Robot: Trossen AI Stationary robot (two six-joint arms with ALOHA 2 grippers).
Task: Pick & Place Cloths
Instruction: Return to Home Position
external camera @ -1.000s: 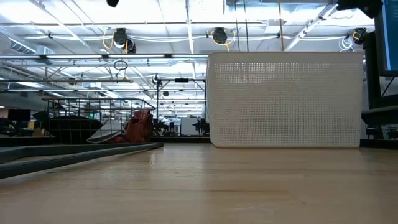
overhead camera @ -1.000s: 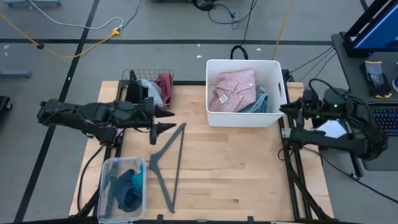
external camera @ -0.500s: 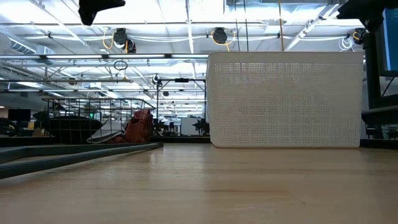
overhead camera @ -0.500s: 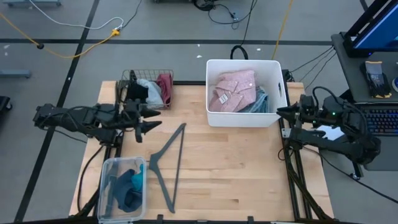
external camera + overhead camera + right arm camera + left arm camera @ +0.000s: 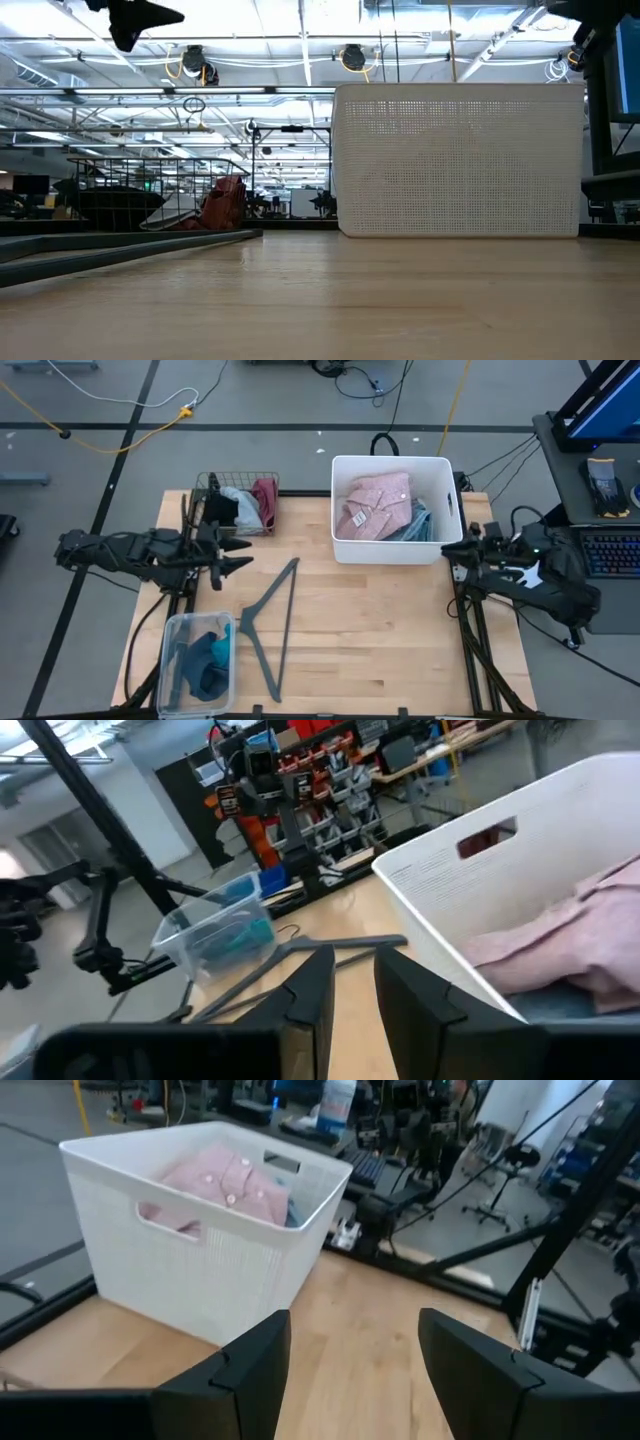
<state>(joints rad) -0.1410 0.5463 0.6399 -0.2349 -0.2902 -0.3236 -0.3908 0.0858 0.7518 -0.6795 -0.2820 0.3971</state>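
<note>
Hovering over the tabletop (image 5: 380, 630) left edge: left gripper (image 5: 245, 554), fingers part open, empty. Right gripper (image 5: 450, 548) at right edge beside white bin (image 5: 392, 458), fingers slightly apart, empty. Pink shirt (image 5: 375, 500) on blue piece (image 5: 420, 522) in bin, far edge. Black cloth (image 5: 220, 508), grey cloth (image 5: 244, 506), maroon cloth (image 5: 266, 495) in wire basket (image 5: 200, 482), far-left corner. Teal pieces (image 5: 208, 658) in clear box (image 5: 170, 626), near-left corner.

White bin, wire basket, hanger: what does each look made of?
White bin: likely rigid plastic, matte; its walls show a fine perforated grid and cut-out handles. Basket: thin metal wire, open mesh you can see through. Hanger: thin smooth grey bars, plastic or coated metal; cannot tell which.
</note>
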